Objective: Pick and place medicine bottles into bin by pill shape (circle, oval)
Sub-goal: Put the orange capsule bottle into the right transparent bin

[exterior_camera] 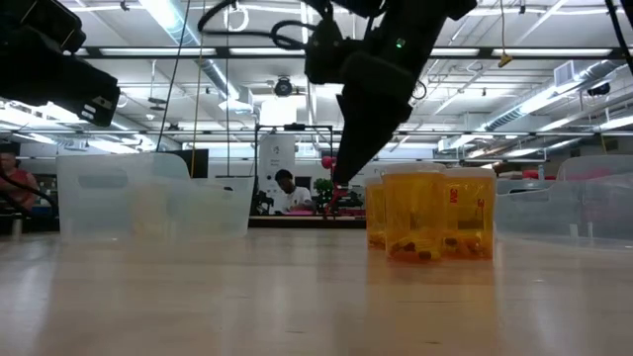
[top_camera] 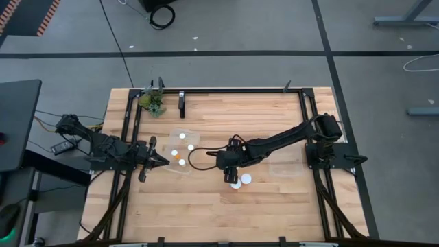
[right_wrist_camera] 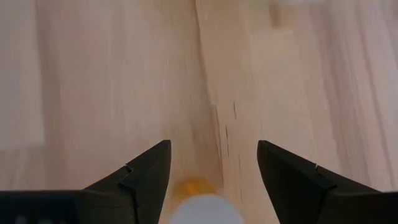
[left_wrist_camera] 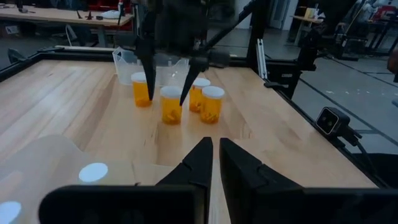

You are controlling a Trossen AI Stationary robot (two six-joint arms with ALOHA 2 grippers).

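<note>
Two matte-black jointed arms, left arm point(top_camera: 103, 144) and right arm point(top_camera: 288, 139), with a black looped cable point(top_camera: 195, 158) by the right wrist, a small green light point(exterior_camera: 400, 44) on it, and tapered black wedge-shaped fingers point(right_wrist_camera: 143, 174).

Pale blond wood with fine darker grain is seen across the planked bench point(top_camera: 206, 206). Orange-amber translucent plastic with round white caps marks the small medicine bottles point(left_wrist_camera: 171, 104), and pale pills are glimpsed inside them. A clear, colourless rectangular plastic bin point(exterior_camera: 148, 203) is seen. Matte black is worn by the right pincer point(right_wrist_camera: 211, 180) and left pincer point(left_wrist_camera: 211, 165). A leafy green plant clump point(top_camera: 152, 101) is seen.
</note>
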